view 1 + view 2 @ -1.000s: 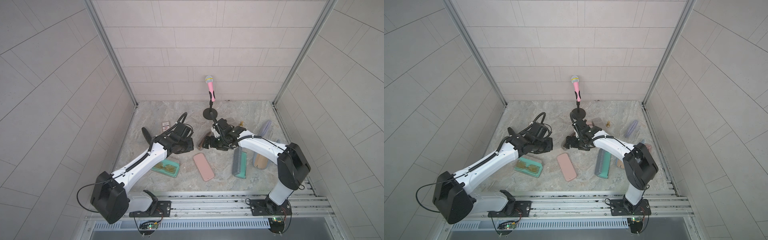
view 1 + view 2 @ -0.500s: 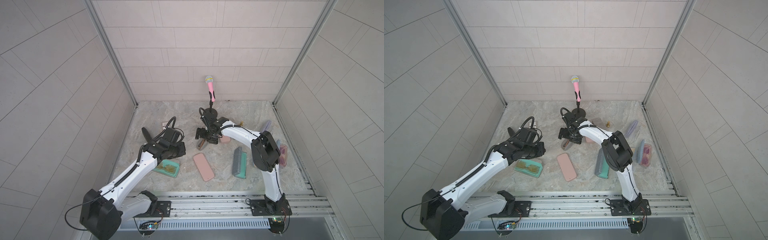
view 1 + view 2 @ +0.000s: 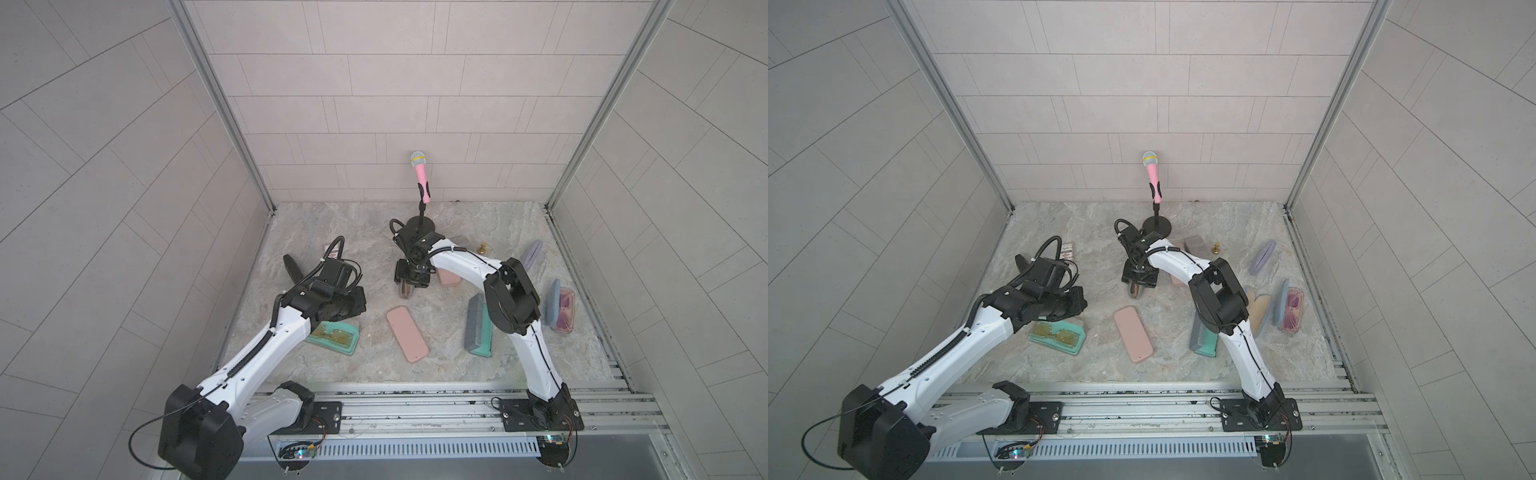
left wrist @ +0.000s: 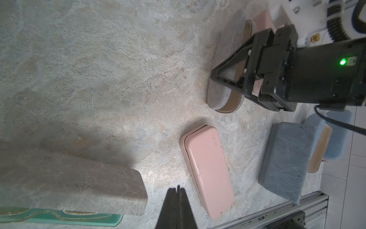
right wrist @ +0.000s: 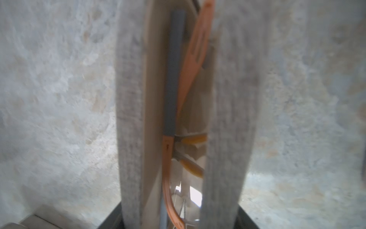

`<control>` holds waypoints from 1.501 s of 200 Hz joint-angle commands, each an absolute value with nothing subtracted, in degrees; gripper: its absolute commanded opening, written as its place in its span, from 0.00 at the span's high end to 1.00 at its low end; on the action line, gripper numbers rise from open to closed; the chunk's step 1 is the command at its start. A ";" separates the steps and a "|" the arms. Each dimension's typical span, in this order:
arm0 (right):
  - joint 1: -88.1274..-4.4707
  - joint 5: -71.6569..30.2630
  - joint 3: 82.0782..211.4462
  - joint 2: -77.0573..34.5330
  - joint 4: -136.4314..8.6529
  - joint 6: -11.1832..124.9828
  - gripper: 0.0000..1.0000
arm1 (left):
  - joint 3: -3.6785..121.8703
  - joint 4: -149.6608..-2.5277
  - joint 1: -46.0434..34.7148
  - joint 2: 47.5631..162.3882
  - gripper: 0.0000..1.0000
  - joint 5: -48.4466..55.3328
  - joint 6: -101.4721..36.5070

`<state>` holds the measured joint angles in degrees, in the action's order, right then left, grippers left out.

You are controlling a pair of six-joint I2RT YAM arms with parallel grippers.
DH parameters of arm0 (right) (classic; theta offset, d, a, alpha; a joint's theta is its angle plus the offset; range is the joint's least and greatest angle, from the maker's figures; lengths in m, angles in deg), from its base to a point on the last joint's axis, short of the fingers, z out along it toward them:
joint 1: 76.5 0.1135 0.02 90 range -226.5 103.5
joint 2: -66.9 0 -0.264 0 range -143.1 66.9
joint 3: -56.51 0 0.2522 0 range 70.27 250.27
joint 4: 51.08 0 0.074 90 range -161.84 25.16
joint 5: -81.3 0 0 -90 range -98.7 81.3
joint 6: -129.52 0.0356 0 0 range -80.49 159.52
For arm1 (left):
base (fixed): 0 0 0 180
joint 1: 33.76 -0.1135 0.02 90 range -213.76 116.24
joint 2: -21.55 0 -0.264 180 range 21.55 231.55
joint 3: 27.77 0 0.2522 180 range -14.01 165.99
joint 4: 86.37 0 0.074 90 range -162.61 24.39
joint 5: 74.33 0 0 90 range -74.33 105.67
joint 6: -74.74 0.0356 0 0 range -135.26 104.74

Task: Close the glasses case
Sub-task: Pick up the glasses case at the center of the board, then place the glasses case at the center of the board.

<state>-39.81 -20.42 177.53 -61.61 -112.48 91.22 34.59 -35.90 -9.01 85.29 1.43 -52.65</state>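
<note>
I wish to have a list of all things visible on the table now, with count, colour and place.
grey fabric case: 1, grey, centre, in the right gripper
orange glasses: 1, orange, inside that case
pink cases: 2, pink, front centre, beside grey one
teal case: 1, teal, front left, holds yellow glasses
grey-teal case: 1, grey, front right
blue cases: 2, blue, right, one with pink glasses
lilac case: 1, lilac, back right
microphone: 1, pink, on black stand, back
brass piece: 1, gold, back right
grey block: 1, grey, near the stand
card: 1, white, back left
dark object: 1, black, left
left gripper: 1, black, shut, near teal case
right gripper: 1, black, squeezing grey fabric case
</note>
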 commanded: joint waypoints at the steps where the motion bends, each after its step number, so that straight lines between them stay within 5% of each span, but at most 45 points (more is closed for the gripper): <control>1: -40.11 -17.60 177.14 -61.46 -114.87 90.38 0.63 | 33.69 -36.44 -9.50 85.98 1.00 0.84 -51.30; 20: -40.20 -17.58 176.17 -60.57 -114.25 89.32 0.76 | 33.67 -36.86 -9.59 86.98 1.00 0.12 -51.30; 75: -41.25 -21.51 171.88 -58.01 -108.25 83.70 0.87 | 33.89 -37.37 -9.58 88.13 1.00 -0.75 -51.12; 152: -49.88 -60.32 157.06 -54.91 -75.13 86.22 0.88 | 34.34 -38.44 -9.61 88.98 1.00 -0.28 -51.43; 223: -51.10 -72.34 155.78 -59.40 -52.02 103.91 0.83 | 34.53 -40.80 -9.67 91.46 1.00 -1.89 -52.18; 275: -51.27 -71.39 156.75 -62.26 -54.31 104.27 0.67 | 34.17 -40.19 -9.68 90.90 1.00 -1.27 -51.83; 300: -51.40 -70.90 157.26 -62.40 -55.99 104.24 0.48 | 34.16 -40.27 -9.64 90.97 1.00 -1.23 -51.72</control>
